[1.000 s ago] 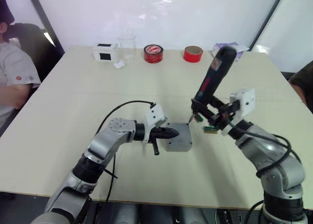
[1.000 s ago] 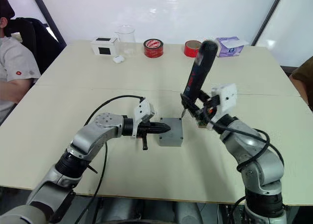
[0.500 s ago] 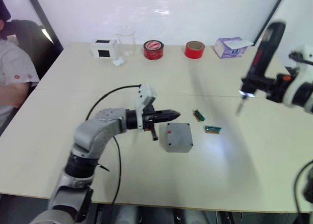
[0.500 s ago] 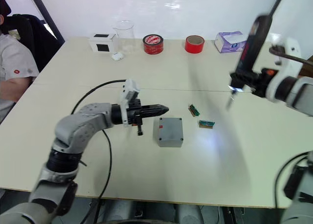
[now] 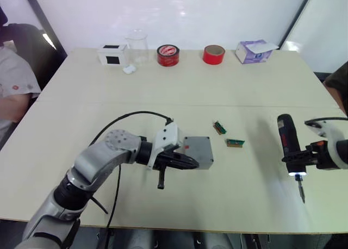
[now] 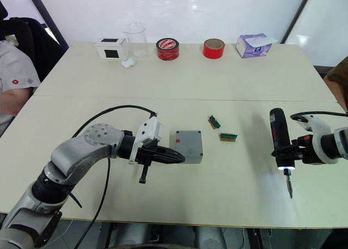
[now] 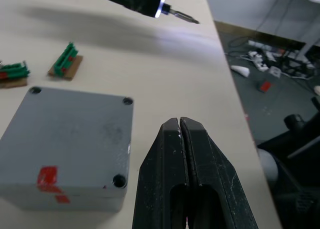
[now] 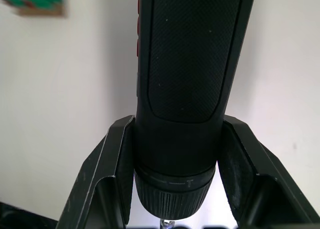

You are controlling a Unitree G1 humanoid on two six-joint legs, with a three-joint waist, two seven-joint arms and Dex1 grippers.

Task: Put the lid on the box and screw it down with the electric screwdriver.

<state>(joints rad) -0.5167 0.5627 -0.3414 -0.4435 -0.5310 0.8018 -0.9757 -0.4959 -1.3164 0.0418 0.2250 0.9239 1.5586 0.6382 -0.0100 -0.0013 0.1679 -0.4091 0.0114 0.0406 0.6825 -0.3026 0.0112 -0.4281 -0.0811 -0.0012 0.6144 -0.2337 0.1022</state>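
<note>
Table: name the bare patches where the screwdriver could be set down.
The table is bare between the back row, tape rolls to tissue box, and the box. Also bare between the green connectors and the electric screwdriver in the right gripper. Crowded around the box, beside the left gripper.

This is looking like a robotics lab or test room: a large pale worktable is standing against plain white partition walls with black frames. Tape rolls, a clear beaker and small green circuit connectors are lying on it, a seated person is watching from the side, and cables and a power strip are trailing across the grey floor.
</note>
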